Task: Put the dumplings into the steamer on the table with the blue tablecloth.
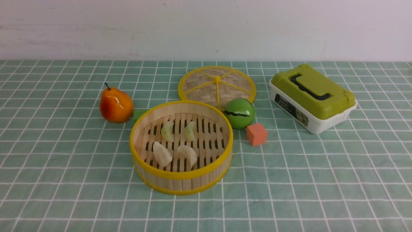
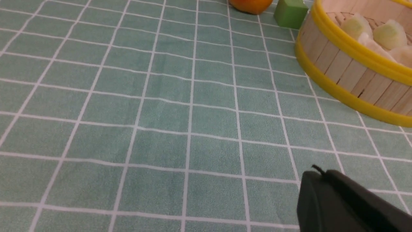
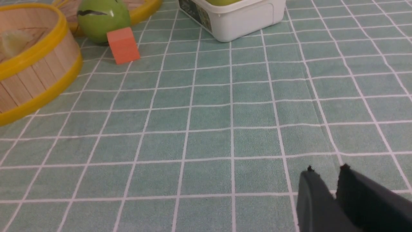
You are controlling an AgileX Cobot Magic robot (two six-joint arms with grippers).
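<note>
Front view shows neither arm; the steamer [image 1: 181, 147] sits near the middle of the table [image 1: 322, 180], on the blue tablecloth [image 1: 64, 161], and all four dumplings [image 1: 176, 144] lie inside it on the slatted bottom, two toward the far side and two toward the near side, apart from one another. Behind the steamer lies the flat woven lid [image 1: 217, 84], and a green ball [image 1: 239, 113] rests between the lid's edge and the steamer's right side. Just beside the ball, nearer the camera, stands an orange cube [image 1: 256, 134]. A pear [image 1: 116, 104] stands to the steamer's left with a small green block [image 1: 139, 114] between them. A green-lidded white box [image 1: 313, 97] sits well to the right.

In the left wrist view the left gripper [image 2: 334, 196] shows only as one dark mass above bare cloth, holding nothing visible; whether its jaws are parted I cannot tell. In the right wrist view the right gripper [image 3: 325, 175] hangs over bare cloth with its two dark fingertips [image 3: 309, 180] a narrow slit apart, nothing between them, well clear of the steamer.
</note>
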